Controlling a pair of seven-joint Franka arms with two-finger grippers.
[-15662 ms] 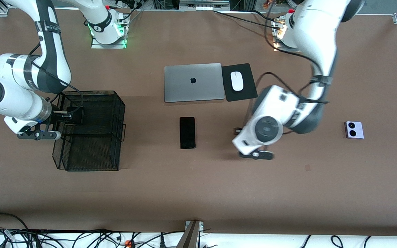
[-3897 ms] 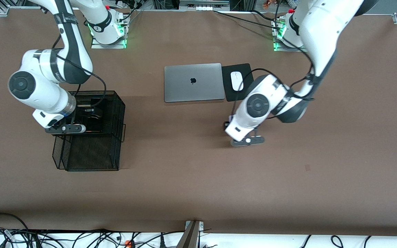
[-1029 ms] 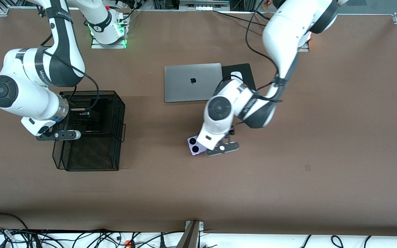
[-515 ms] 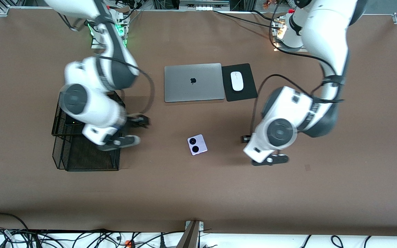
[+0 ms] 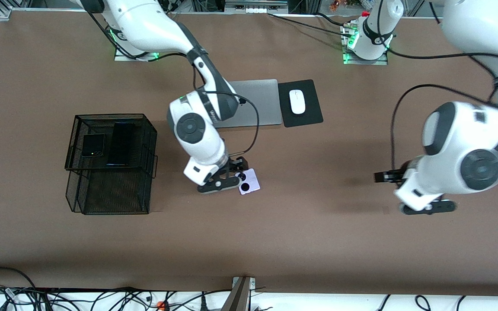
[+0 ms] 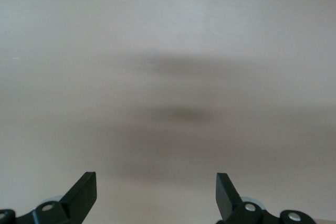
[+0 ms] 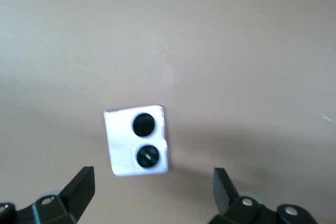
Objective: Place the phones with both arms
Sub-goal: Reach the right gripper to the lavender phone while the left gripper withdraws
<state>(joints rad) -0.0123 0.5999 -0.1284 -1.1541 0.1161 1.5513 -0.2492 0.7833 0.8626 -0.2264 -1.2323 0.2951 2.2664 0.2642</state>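
Brown table, mostly bare toward the camera edge; lilac phone (image 5: 249,181) lies mid-table, not yet binned; right gripper (image 5: 227,175) over it, fingers spread wide, nothing held; left gripper (image 5: 389,177) moves, wide apart and empty, over bare table at the left arm's end; wire basket (image 5: 150,142) holds folded black phone (image 5: 93,144) and black slab phone (image 5: 121,143); two placed, one left.

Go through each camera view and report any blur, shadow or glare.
Front view: sharp on the table; left arm's wrist smeared by motion, its left gripper casting a soft shadow. Left wrist view: bare table blurred, with dim smudged shadows. Right wrist view: the lilac phone washed out almost white between the open fingers of the right gripper.
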